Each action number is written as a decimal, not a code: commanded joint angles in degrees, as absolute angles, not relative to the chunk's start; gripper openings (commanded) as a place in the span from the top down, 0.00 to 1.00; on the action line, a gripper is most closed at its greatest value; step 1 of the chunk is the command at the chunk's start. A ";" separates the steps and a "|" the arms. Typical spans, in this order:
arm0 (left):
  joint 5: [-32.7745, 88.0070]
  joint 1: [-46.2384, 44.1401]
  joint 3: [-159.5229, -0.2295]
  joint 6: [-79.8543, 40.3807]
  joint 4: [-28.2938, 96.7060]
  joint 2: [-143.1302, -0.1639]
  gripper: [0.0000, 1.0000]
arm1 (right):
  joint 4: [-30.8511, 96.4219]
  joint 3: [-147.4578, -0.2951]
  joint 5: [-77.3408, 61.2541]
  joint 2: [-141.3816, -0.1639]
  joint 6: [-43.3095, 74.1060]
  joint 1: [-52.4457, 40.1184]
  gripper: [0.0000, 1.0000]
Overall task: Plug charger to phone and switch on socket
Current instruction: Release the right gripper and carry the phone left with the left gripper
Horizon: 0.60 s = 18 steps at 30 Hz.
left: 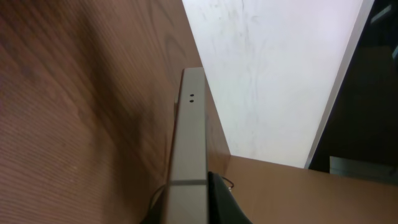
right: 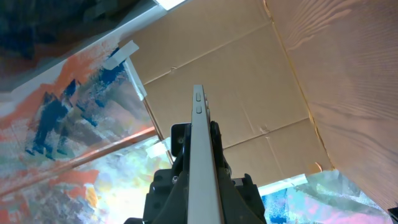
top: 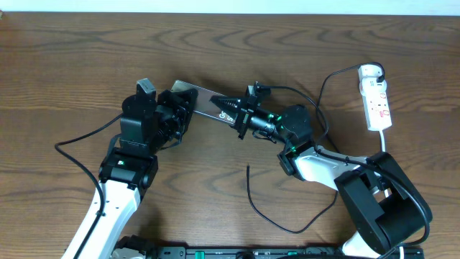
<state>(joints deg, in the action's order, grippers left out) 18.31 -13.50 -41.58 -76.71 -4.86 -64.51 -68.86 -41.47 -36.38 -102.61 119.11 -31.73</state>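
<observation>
The phone (top: pixel 207 101) is pinched at both ends. My left gripper (top: pixel 183 108) is clenched on its left end, and the left wrist camera shows the slab edge-on running out from a dark finger. My right gripper (top: pixel 228 109) is clenched on the other end, the thin edge rising between its fingers. The phone sits mid-table (top: pixel 72 72) between the two claws. The charger (top: pixel 249 188) trails loose on the wood nearer me, its free tip apart from the phone. Its white plug head is at the far end of the socket (top: pixel 379 108), which is off to the right.
</observation>
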 commanded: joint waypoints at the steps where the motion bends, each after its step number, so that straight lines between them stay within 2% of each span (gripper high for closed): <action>1: 17.28 -13.13 -41.45 -74.19 -4.38 -64.75 0.92 | -69.69 -42.11 -37.71 -102.32 117.38 -31.94 0.98; 7: 17.28 -13.13 -41.45 -74.19 -4.38 -64.75 0.93 | -69.69 -42.11 -37.71 -102.32 117.38 -31.92 0.97; 8: 17.26 -13.13 -41.45 -74.19 -4.38 -64.75 0.93 | -69.69 -42.11 -37.69 -102.32 117.38 -31.92 0.88; 9: 17.26 -13.13 -41.45 -74.19 -4.38 -64.75 0.93 | -69.71 -42.11 -37.69 -102.32 117.38 -31.92 0.73; 11: 17.21 -13.13 -41.45 -74.19 -4.38 -64.75 0.93 | -69.71 -42.11 -37.69 -102.32 117.38 -31.92 0.53; 12: 17.08 -13.13 -41.45 -74.17 -4.38 -64.75 0.93 | -69.73 -42.11 -37.71 -102.32 117.38 -31.92 0.39; 13: 17.08 -13.13 -41.45 -74.17 -4.38 -64.75 0.93 | -69.93 -42.11 -37.71 -102.32 117.36 -31.92 0.28; 14: 17.08 -13.13 -41.45 -74.17 -4.38 -64.75 0.93 | -70.22 -42.11 -37.71 -102.32 117.38 -31.92 0.22; 16: 17.06 -13.13 -41.45 -74.19 -4.43 -64.75 0.92 | -71.42 -42.11 -37.69 -102.32 117.38 -31.92 0.02; 18: 17.08 -12.95 -41.45 -74.17 -4.40 -64.75 0.93 | -72.40 -42.11 -37.67 -102.32 117.36 -31.90 0.01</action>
